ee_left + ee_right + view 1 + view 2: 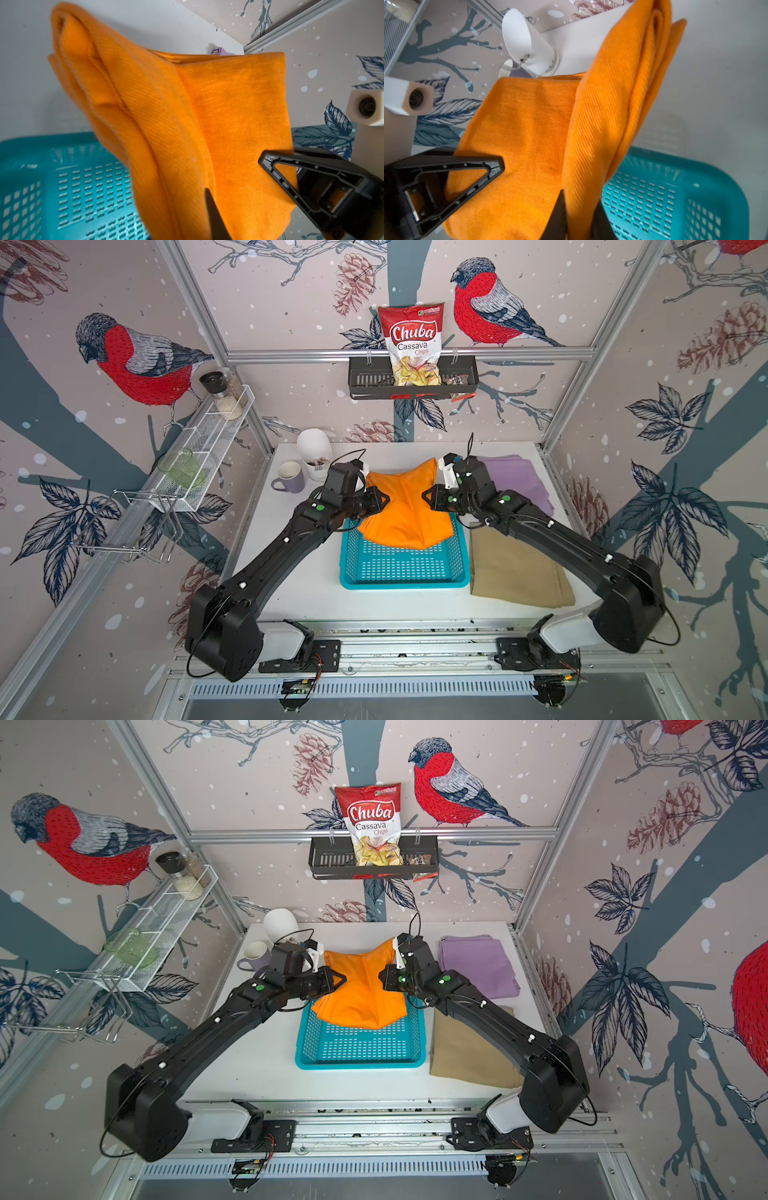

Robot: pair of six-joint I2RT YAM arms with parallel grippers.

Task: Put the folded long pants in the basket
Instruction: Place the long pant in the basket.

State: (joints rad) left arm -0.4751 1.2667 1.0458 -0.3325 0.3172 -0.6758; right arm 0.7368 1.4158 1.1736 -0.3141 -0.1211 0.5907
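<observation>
The orange folded pants [405, 510] [361, 992] hang sagging between my two grippers, above the far half of the turquoise basket [405, 585] [359, 1064]. My left gripper [384, 499] [197, 224] is shut on their left edge. My right gripper [426, 495] [578, 220] is shut on their right edge. The wrist views show the cloth [207, 104] [529, 124] pinched in the jaws, with the basket [31, 166] [695, 187] below. The lilac folded pants [519, 481] lie at the back right. The khaki folded pants [515, 568] lie right of the basket, partly under my right arm.
A lilac mug [289, 477] and a white utensil holder [314, 452] stand at the table's back left, close to my left wrist. A white wire rack [199, 452] hangs on the left wall. A black shelf [365, 383] with a chips bag hangs on the back wall.
</observation>
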